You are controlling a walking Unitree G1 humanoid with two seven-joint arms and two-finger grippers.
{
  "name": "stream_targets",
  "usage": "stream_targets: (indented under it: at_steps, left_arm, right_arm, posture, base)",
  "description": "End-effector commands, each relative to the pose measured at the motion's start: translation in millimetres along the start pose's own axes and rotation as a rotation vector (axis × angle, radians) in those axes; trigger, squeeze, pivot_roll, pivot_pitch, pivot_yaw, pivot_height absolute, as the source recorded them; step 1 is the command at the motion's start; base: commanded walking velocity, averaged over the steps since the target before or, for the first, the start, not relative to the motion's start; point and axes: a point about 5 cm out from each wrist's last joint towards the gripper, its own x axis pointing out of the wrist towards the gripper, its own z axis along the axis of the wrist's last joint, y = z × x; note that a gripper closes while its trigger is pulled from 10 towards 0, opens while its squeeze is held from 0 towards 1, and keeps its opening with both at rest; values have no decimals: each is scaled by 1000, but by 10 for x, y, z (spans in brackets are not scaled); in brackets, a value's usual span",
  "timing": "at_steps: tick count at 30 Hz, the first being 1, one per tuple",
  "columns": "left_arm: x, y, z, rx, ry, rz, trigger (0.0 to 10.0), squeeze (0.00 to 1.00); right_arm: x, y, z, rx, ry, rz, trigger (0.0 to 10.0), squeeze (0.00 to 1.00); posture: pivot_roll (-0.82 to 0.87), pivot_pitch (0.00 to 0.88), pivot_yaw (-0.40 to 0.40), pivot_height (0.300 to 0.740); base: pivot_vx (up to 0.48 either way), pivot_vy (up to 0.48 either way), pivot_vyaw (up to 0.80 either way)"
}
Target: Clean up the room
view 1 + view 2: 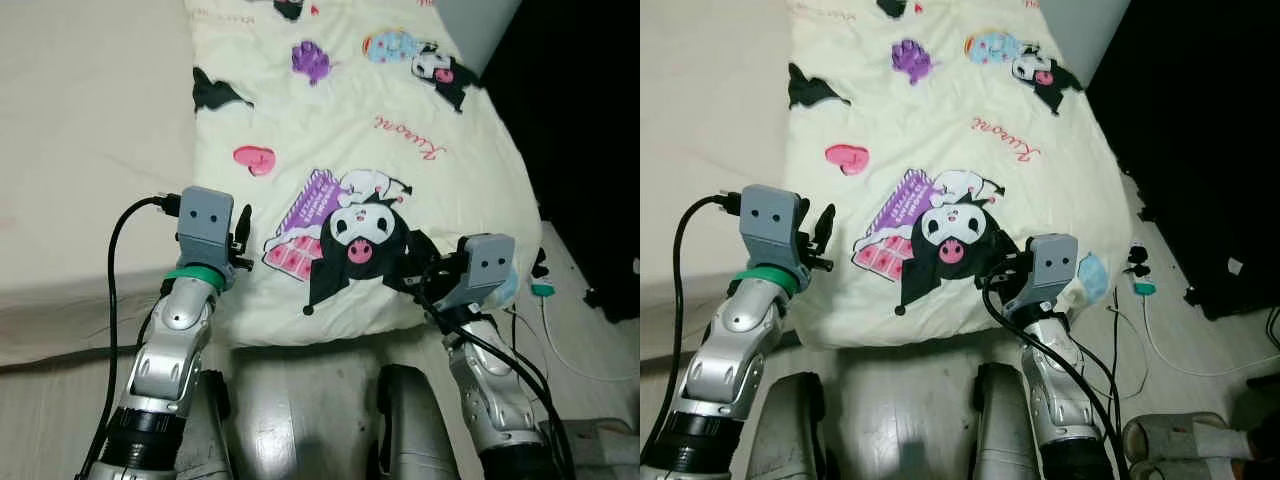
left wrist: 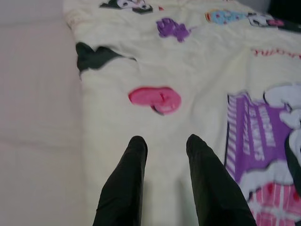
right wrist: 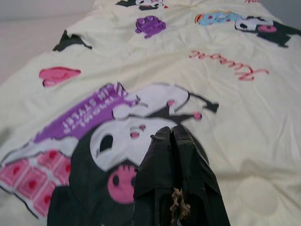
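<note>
A cream blanket [image 1: 400,100] printed with cartoon figures lies spread over the bed, its near edge hanging just in front of me. My left gripper [image 1: 242,235] hovers over the blanket's near left corner, open, with nothing between its fingers [image 2: 136,155]; a pink heart print [image 2: 155,100] lies just beyond them. My right gripper [image 1: 410,270] is held low over the black-and-white cartoon print [image 1: 358,238] near the blanket's front edge. Its fingers [image 3: 171,141] are shut together, and a bit of brownish fluff [image 3: 178,207] clings near their base.
Bare pale mattress [image 1: 90,150] extends left of the blanket. On the wooden floor at the right lie a plug and white cable [image 1: 1160,340], and slippers [image 1: 1180,440]. Dark furniture [image 1: 1210,150] stands along the right side.
</note>
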Motion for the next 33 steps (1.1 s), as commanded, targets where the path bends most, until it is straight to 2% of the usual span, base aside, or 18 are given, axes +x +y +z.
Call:
stream_targets:
  at_steps: [1,13,19,20,24,30,33]
  left_arm:
    - [-5,-43,-51,11,16,-9,10000,0]
    - [-26,-243,-166,12,38,-63,10000,0]
    - [-60,-293,-252,27,59,-86,10000,0]
    - [-95,-323,-335,40,82,-103,10000,0]
    - [-107,-335,-371,45,90,-109,10000,0]
    - [-249,-388,-743,104,199,-172,10000,0]
    - [-272,-377,-811,115,220,-176,10000,0]
  right_arm:
    - [-49,-40,-56,-3,30,-17,10000,0]
    - [-114,-60,-213,2,89,-29,10000,0]
    - [-160,-84,-312,4,127,-40,10000,0]
    - [-195,-110,-382,-5,157,-49,10000,0]
    - [-208,-121,-411,-9,169,-52,10000,0]
    - [-379,-149,-656,-6,261,-96,10000,0]
    - [-432,-146,-727,-17,293,-97,10000,0]
  posture:
    - [38,117,-17,611]
    - [38,102,-17,666]
    - [39,97,-17,686]
    - [37,89,-16,696]
    - [37,88,-16,706]
    - [2,53,4,731]
    - [-4,47,5,740]
  base:
    - [0,0,0]
    - [0,0,0]
    - [0,0,0]
    - [0,0,0]
    - [0,0,0]
    - [0,0,0]
    - [0,0,0]
